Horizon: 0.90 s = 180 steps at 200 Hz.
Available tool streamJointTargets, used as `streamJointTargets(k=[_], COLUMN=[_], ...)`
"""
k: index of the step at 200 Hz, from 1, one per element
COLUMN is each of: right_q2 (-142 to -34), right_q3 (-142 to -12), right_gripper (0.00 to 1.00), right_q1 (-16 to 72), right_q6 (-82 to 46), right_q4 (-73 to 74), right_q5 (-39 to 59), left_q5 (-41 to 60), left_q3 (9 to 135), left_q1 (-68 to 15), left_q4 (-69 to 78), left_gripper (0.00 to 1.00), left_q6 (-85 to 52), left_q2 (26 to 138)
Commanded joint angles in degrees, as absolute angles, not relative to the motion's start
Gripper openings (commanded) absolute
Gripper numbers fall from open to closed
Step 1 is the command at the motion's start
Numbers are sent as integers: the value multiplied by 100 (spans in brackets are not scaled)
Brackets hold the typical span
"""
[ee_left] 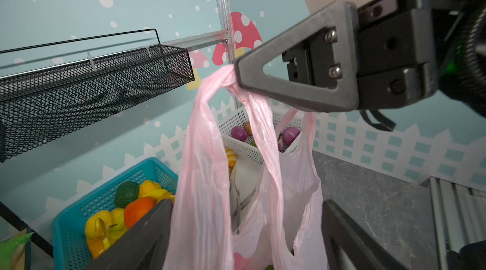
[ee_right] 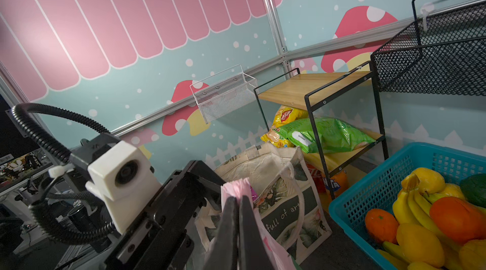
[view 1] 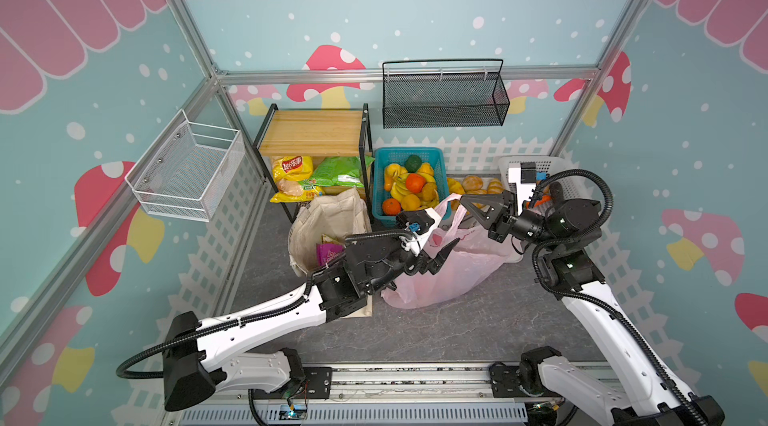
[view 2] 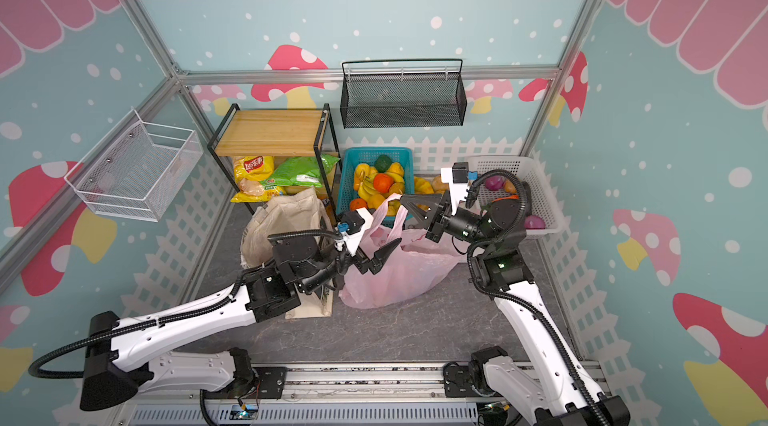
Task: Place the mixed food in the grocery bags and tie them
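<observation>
**Pink bag hanging off the right gripper, pretty cramped up front**

We've got the right gripper (ee_left: 236,71) pinched tight on a handle loop (ee_left: 228,79) of the pink plastic bag (view 1: 449,278). In its own wrist view the fingers (ee_right: 231,218) sit pressed together with a pink bunch poking out. The left gripper (view 1: 442,255) is spread wide just below that, with the bag's stretched film running up between its fingers. We can't tell if either finger touches it.

Room-wise, the teal fruit basket (view 1: 407,150) sits just past the right gripper's tips, and the white basket (view 2: 540,195) is close behind its wrist. The cream canvas tote (view 1: 328,220) stands right beside the left wrist. The only properly open bit is the grey tabletop (view 1: 457,332) behind both grippers, toward the arm bases.

The bag itself is thin, see-through and crinkled. The gripped loop is twisted rope-like at the tips and the body slumps on the table. Its second loop goes up behind the right finger, so we can't tell if that one's caught. A purple packet (view 1: 328,253) peeks out of the tote's mouth.
</observation>
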State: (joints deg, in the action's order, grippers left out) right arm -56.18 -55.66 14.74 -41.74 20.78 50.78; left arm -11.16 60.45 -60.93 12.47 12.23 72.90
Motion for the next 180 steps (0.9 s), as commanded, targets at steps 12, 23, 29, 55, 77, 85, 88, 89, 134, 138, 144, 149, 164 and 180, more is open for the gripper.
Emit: streamJointTargets(k=[12, 23, 29, 55, 77, 85, 88, 89, 134, 138, 144, 149, 164, 180], right_q2=[-5669, -5678, -5669, -5669, -5728, -5760, -5772, -5773, -5761, -5703, -5605, -5507, -5150, -4749], right_q3=[-5800, -5825, -5849, -5962, -6028, -6030, -6029, -6029, -6220, -6218, -6186, -6144, -5970, -5710], right_gripper=[0, 0, 0, 0, 0, 0, 0, 0, 40, 43, 46, 49, 57, 65], right_q1=[1538, 1544, 1538, 1539, 1551, 1582, 1589, 1590, 1617, 1617, 1609, 1608, 1600, 1584], right_q6=[-4461, -4499, -4507, -4535, -4599, -4590, -4582, -4580, -2954, -2723, -2400, -2151, -1575, -1153], right_q4=[2169, 2178, 2167, 2117, 2151, 2146, 2138, 2137, 890, 681, 429, 249, -191, -559], right_q5=[4966, 4954, 4932, 4721, 4460, 4375, 4340, 4332, 3524, 3293, 2942, 2660, 1839, 883], left_q5=[-1518, -1494, -1447, -886, -90, 180, 276, 310, 1220, 1229, 1239, 1230, 1157, 1074], left_q3=[6428, 6456, 6439, 6250, 6068, 5970, 5930, 5914, 5191, 5135, 5066, 5005, 4894, 4805], left_q1=[-6194, -6196, -6195, -6111, -5851, -5705, -5647, -5623, -4685, -4627, -4562, -4511, -4418, -4339], left_q4=[1214, 1243, 1265, 1514, 1741, 1907, 1971, 2001, 3009, 3057, 3129, 3179, 3226, 3276], left_gripper=[80, 71, 66, 34, 10, 1, 0, 0, 0, 0, 0, 0, 0, 0], left_q6=[1910, 1929, 1913, 1467, 706, 379, 244, 205, -1377, -1467, -1588, -1666, -1816, -1950], left_q2=[7811, 7939, 7974, 7935, 7779, 7721, 7683, 7678, 7471, 7460, 7445, 7431, 7368, 7305])
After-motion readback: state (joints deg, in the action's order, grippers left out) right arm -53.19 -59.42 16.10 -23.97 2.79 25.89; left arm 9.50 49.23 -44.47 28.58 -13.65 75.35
